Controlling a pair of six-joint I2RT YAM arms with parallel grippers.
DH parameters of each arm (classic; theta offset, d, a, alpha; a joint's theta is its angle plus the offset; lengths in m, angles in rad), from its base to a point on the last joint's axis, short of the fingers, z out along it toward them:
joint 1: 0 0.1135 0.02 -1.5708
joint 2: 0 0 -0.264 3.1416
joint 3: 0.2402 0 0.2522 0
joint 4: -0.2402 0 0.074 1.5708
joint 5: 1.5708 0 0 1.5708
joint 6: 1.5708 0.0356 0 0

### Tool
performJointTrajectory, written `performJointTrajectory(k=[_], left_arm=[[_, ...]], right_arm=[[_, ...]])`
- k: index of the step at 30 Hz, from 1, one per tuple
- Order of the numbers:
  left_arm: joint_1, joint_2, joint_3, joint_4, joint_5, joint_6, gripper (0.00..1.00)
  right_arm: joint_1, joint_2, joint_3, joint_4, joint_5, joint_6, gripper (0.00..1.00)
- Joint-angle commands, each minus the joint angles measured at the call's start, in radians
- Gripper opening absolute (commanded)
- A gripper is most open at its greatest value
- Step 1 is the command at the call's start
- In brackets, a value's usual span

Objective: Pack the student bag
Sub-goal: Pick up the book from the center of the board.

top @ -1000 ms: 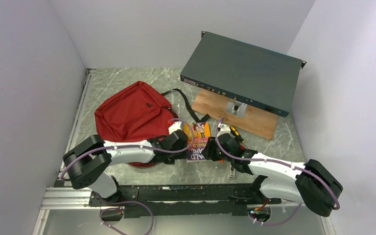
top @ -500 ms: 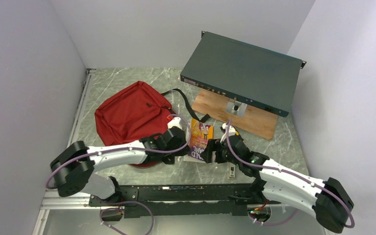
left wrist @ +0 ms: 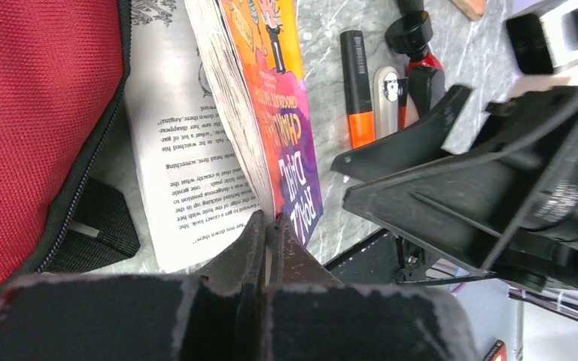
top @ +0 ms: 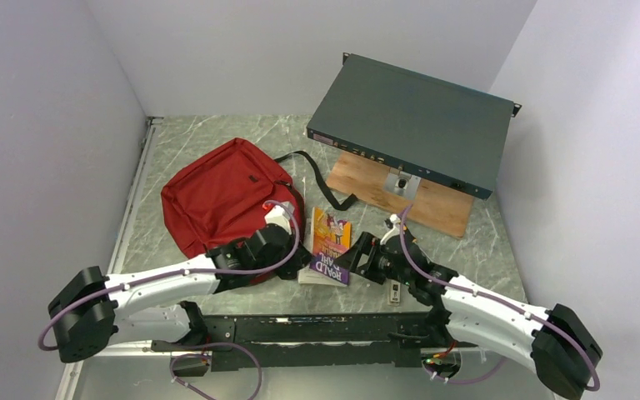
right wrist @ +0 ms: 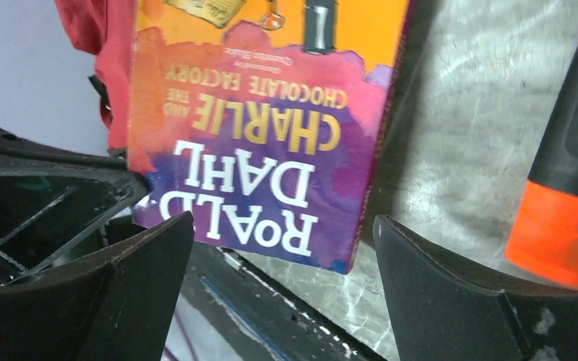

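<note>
Though floppy, glossy rectangular paperback (top: 332, 244) beside coarse-woven red student bag (top: 217, 196).

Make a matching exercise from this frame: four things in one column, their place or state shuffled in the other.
Things:
1. student bag
2. book
3. metal box
4. right gripper

Place or state:
A. open, at the book's near end
B. over the wooden board, back right
C. red, left of the book
D. near edge pinched in the left fingers

Pairs: 1-C, 2-D, 3-B, 4-A
</note>
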Motion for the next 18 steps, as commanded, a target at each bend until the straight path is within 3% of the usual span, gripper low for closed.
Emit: performJointTrajectory(k=[1,6,11,18], left_arm=[[0.008,-0.068,-0.016,0.098,0.01,-0.041,0.0],[0.01,-0.119,-0.07,0.127,0.0,-0.071,0.0],[0.016,-0.144,-0.102,0.157,0.018,-0.091,0.0],[0.018,-0.161,-0.126,0.199,0.053,-0.11,0.0]], right_arm=[[-0.007,-0.021,-0.103,0.202,-0.038,0.256,0.91],[-0.009,0.012,-0.104,0.204,-0.005,0.293,0.92],[-0.01,0.083,-0.158,0.406,-0.043,0.373,0.89],[-0.01,0.175,-0.096,0.484,-0.057,0.361,0.83]])
